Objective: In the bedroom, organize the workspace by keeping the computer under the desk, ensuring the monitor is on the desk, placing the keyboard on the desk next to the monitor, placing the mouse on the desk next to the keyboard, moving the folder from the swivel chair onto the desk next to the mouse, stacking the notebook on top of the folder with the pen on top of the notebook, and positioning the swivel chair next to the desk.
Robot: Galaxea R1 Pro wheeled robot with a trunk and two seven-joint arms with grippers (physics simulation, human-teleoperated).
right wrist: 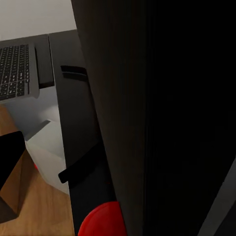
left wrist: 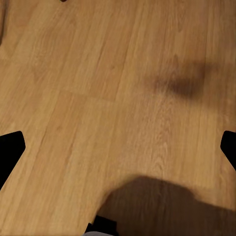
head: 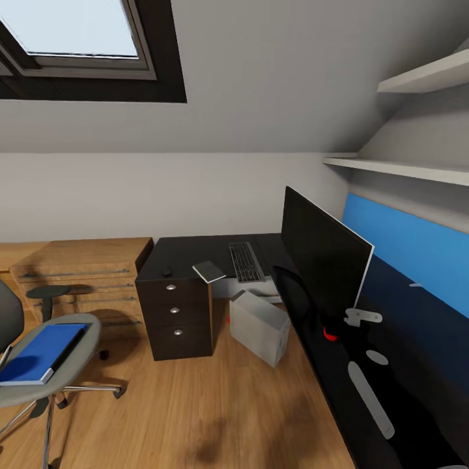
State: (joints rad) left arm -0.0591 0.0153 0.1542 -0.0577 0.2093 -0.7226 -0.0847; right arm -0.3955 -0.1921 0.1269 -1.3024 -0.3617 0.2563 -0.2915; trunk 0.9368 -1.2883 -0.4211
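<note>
Head view, left to right: a blue folder [head: 44,352] is seen lying on the swivel chair [head: 78,371]. A notebook [head: 209,271] and keyboard [head: 246,261] are laid on the dark desk [head: 176,254], the computer [head: 259,326] is set under it, and the monitor [head: 322,254] is stood on top. The left gripper [left wrist: 118,147] is held wide open over the floor [left wrist: 98,98]; the right one's state cannot be told.

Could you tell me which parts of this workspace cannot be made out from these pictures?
- Swivel chair: head view, its back and base cut off by the frame edges.
- Small dark item on the desk: head view, too small to identify; perhaps the mouse.
- Red object: right wrist view, partly behind the monitor.
- Left gripper fingers: left wrist view, all but the tips cut off at the edges.
</note>
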